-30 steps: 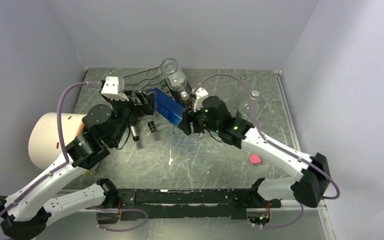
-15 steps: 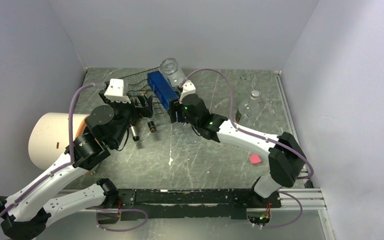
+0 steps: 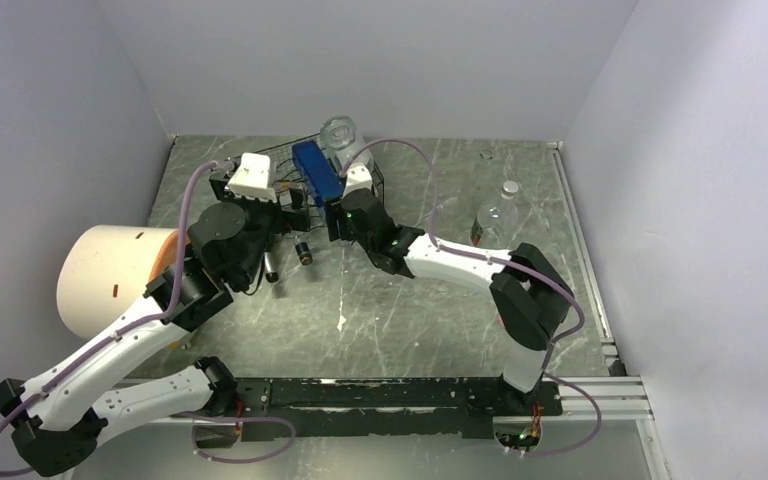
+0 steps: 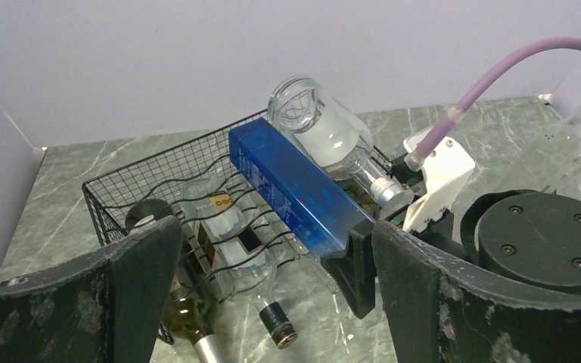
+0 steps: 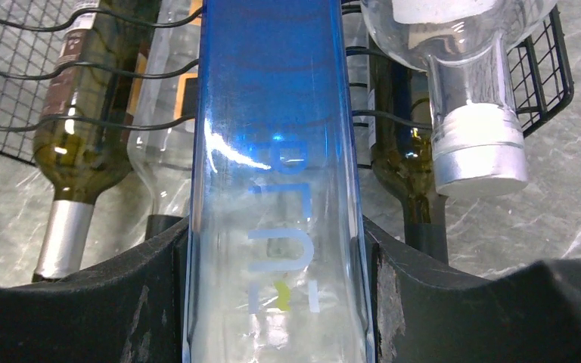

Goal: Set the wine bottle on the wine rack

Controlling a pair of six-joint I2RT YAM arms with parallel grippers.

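Seating the blue bottle [image 5: 276, 174] well means keeping it level and lined up with a free groove of the rack [image 4: 121, 189], just left of the clear bottle [image 4: 325, 128] lying there, and only then letting go. It sits over the rack's top row, clamped by the right gripper [image 5: 276, 302]. The left gripper [image 4: 272, 249] hovers at the rack's near side, jaws wide and empty. The bottle hides the groove beneath it, so I cannot tell whether they touch. Its near end is cut off.

Over the wine rack [image 3: 278, 165]: wine bottle [image 3: 317, 172] left of second bottle [image 3: 340, 135].
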